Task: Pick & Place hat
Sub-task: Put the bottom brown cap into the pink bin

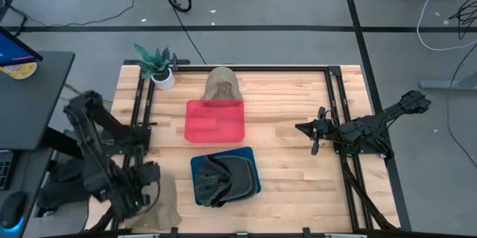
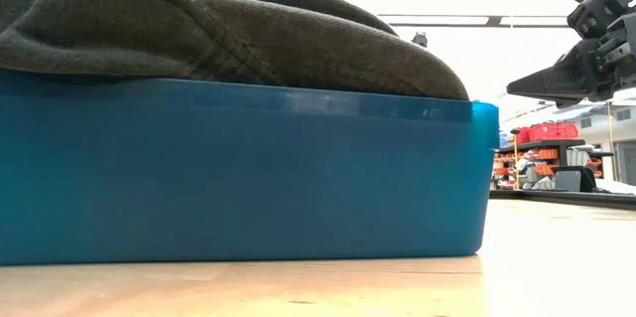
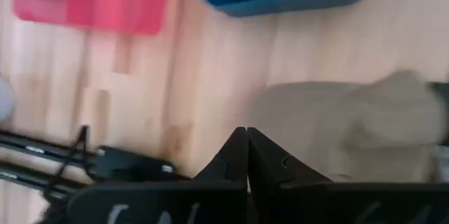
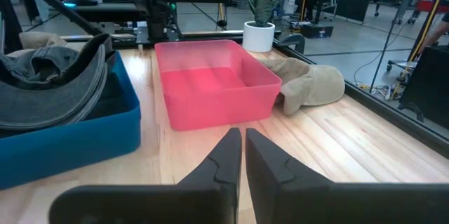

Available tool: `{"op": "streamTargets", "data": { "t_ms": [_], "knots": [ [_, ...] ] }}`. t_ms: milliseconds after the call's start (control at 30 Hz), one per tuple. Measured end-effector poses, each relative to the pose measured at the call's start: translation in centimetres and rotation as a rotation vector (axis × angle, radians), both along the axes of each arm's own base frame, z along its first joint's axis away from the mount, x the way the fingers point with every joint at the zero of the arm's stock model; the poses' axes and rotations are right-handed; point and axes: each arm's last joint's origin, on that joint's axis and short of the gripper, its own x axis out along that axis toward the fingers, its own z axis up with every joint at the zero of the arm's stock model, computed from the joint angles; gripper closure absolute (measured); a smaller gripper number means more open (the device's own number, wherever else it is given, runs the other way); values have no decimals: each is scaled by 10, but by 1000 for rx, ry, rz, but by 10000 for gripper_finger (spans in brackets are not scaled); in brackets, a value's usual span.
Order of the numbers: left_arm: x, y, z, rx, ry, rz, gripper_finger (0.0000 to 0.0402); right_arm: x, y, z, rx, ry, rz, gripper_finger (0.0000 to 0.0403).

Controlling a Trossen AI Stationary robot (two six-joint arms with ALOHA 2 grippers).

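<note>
A dark grey hat (image 1: pixel 223 177) lies in the blue bin (image 1: pixel 252 186) near the front middle; it also shows in the low view (image 2: pixel 248 29). One tan hat (image 1: pixel 162 207) lies on the table at the front left. Another tan hat (image 1: pixel 221 85) lies behind the red bin (image 1: pixel 215 121), leaning on its far wall. My left gripper (image 1: pixel 145 191) is shut and empty above the table, next to the front-left tan hat (image 3: pixel 351 126). My right gripper (image 1: pixel 313 130) is shut and empty, raised at the right side.
A potted plant (image 1: pixel 158 66) stands at the far left corner. Black frame rails run along the left (image 1: pixel 141 104) and right (image 1: pixel 339 104) sides. Bare wood lies between the bins and my right gripper (image 4: pixel 242 136).
</note>
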Motion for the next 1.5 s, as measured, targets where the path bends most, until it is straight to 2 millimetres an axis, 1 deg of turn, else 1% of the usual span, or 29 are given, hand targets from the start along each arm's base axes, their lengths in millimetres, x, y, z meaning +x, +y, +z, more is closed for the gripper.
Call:
{"op": "streamTargets", "data": {
  "t_ms": [133, 233, 467, 600, 733, 967, 1033, 1133, 1333, 1500],
  "knots": [
    [8, -25, 12, -47, -9, -14, 401, 0, 0, 0, 0, 0, 0, 378],
    [12, -37, 13, -84, 22, 27, 398, 0, 0, 0, 0, 0, 0, 378],
    [14, -51, -9, -90, 212, 59, 394, 0, 0, 0, 0, 0, 0, 378],
    [16, -57, -17, -94, 257, 103, 386, 0, 0, 0, 0, 0, 0, 378],
    [19, -63, -23, -108, 258, 121, 355, 0, 0, 0, 0, 0, 0, 378],
    [20, -76, -29, -167, 215, 126, 269, 0, 0, 0, 0, 0, 0, 378],
    [21, -78, -33, -153, 214, 134, 246, 0, 0, 0, 0, 0, 0, 378],
    [19, -87, -45, -115, 229, 95, 219, 0, 0, 0, 0, 0, 0, 378],
    [24, -98, -69, -23, 267, 48, 182, 0, 0, 0, 0, 0, 0, 378],
    [27, -107, -90, 39, 330, 5, 171, 0, 0, 0, 0, 0, 0, 378]
  ]
}}
